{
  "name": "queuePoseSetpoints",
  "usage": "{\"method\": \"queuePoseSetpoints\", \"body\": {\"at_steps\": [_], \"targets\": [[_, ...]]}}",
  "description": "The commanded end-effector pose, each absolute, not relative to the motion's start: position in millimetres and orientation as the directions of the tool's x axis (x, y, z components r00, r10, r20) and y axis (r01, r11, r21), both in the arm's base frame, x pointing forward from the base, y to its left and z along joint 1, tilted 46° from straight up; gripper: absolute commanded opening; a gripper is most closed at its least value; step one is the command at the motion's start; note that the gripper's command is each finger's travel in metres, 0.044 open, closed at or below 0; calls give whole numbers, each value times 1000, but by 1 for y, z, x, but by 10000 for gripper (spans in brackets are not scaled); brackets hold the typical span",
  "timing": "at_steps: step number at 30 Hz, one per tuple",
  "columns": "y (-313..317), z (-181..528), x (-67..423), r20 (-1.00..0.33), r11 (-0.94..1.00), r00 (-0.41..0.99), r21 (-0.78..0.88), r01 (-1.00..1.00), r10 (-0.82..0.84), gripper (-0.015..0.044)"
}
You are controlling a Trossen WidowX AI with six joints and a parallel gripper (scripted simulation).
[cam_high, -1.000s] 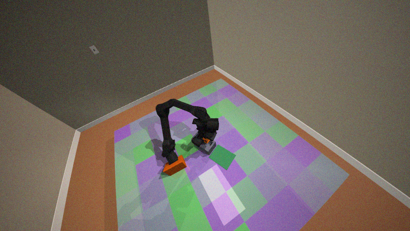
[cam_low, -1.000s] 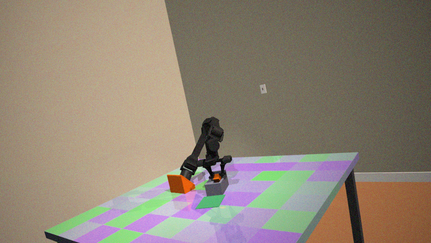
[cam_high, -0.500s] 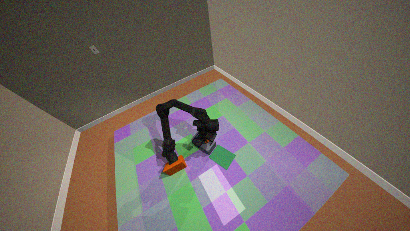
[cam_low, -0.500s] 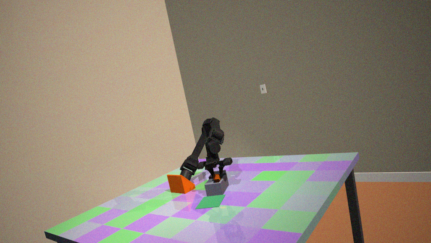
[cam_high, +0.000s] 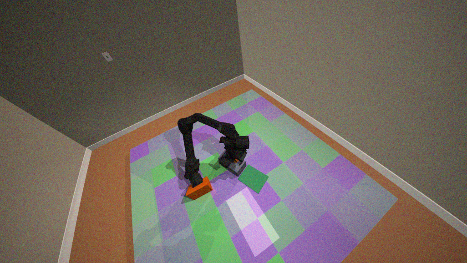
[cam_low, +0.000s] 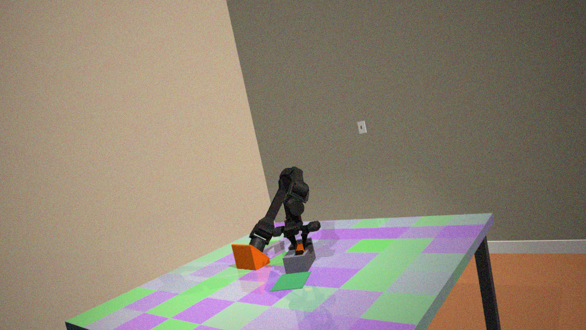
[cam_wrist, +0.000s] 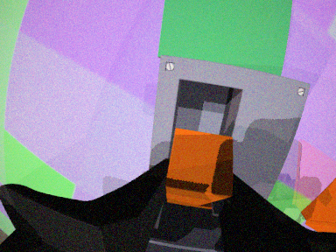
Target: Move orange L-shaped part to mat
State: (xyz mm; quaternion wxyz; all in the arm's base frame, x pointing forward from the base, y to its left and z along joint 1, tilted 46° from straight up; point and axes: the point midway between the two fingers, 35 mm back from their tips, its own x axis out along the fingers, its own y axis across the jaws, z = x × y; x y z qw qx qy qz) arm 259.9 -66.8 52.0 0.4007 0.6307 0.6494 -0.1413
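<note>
The orange L-shaped part (cam_wrist: 194, 153) (cam_low: 300, 249) (cam_high: 236, 160) stands tilted in the pocket of the grey tray (cam_wrist: 271, 105) (cam_low: 297, 264) (cam_high: 231, 169), one end raised out of it. My gripper (cam_wrist: 194, 170) (cam_low: 299, 245) is shut on the raised end, one finger on each side. The part is still partly inside the pocket; its lower end is hidden in the wrist view. Pocket floor shows ahead of the part. The green mat (cam_wrist: 223, 35) (cam_low: 292, 281) (cam_high: 253, 178) lies flat beside the tray with nothing on it.
The arm's orange base block (cam_high: 200, 189) (cam_low: 248, 257) (cam_wrist: 324, 214) stands on the patchwork table top, to the left of the tray in the top and exterior views. Small screws sit at the tray's corners. Walls rise behind the table.
</note>
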Motion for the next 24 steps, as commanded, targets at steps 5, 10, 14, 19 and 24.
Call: {"method": "queuePoseSetpoints", "body": {"at_steps": [5, 10, 14, 19, 24], "targets": [[-69, 55, 259, -699, 166, 116, 322, 932, 706, 0], [-75, 60, 258, -699, 164, 117, 322, 932, 706, 0], [-79, 65, 257, -699, 164, 117, 321, 933, 706, 0], [-84, 70, 256, -699, 163, 117, 321, 933, 706, 0], [-90, 76, 255, -699, 162, 117, 321, 933, 706, 0]]}}
